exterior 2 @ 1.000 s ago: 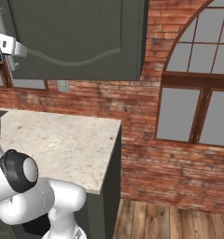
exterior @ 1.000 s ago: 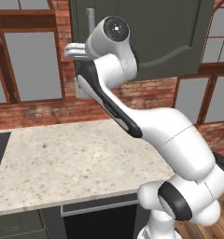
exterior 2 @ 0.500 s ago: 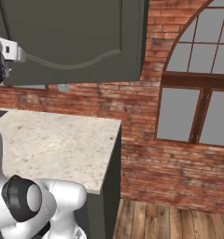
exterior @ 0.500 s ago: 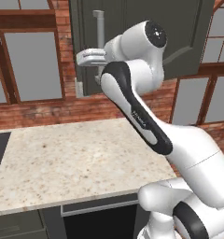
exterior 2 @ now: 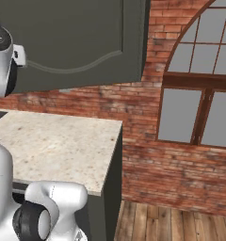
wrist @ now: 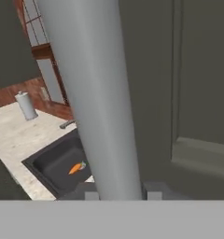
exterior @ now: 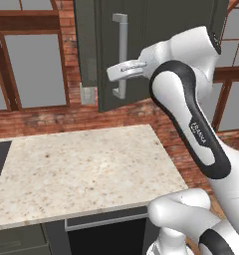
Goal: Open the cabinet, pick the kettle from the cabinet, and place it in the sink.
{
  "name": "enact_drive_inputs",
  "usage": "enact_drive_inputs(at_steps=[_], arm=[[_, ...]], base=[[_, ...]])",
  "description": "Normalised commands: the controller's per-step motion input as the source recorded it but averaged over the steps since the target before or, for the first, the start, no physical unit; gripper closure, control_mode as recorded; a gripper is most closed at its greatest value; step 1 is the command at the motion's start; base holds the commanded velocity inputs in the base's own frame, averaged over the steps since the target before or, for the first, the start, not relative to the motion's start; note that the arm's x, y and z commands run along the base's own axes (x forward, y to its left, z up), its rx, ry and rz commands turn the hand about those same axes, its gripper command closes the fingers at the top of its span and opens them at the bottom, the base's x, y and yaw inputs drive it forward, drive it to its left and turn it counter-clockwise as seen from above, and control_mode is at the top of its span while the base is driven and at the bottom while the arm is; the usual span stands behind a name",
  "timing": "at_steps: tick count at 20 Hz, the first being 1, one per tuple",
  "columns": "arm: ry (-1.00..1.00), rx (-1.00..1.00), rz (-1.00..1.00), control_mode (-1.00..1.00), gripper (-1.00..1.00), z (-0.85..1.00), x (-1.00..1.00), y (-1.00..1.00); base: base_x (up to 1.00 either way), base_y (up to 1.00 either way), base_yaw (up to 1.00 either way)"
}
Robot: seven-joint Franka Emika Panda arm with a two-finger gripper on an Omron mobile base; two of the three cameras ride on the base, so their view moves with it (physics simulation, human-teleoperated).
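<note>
One gripper (exterior: 117, 74) of yours is clamped on the silver bar handle (exterior: 121, 54) of the cabinet (exterior: 156, 45), door partly ajar, so pull along the hinge's arc to avoid slipping, with the sink (wrist: 58, 161) holding a carrot (wrist: 76, 167) below.

Speckled beige countertop (exterior: 86, 169) sits under a red brick wall (exterior 2: 148, 113) with wood-framed arched windows (exterior 2: 199, 94), wood plank floor (exterior 2: 166, 221) at right; an orange carrot (wrist: 75, 168) lies low in hand view, a grey canister (wrist: 26, 105) standing on the counter.
</note>
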Motion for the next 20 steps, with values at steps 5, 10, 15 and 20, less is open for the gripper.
enact_drive_inputs(at_steps=[5, 10, 15, 20], arm=[[0.0, 0.0, 0.2, -1.0, 1.0, -0.03, -0.75, -0.19], [0.0, 0.0, 0.18, -1.0, 1.0, -0.03, -0.75, -0.22], [0.0, 0.0, 0.13, -1.0, 1.0, -0.01, -0.73, -0.27], [0.01, 0.0, 0.04, -1.0, 1.0, 0.0, -0.69, -0.32]], base=[[0.0, 0.0, 0.0], [0.0, 0.0, 0.0], [0.0, 0.0, 0.0], [0.0, 0.0, 0.0]])
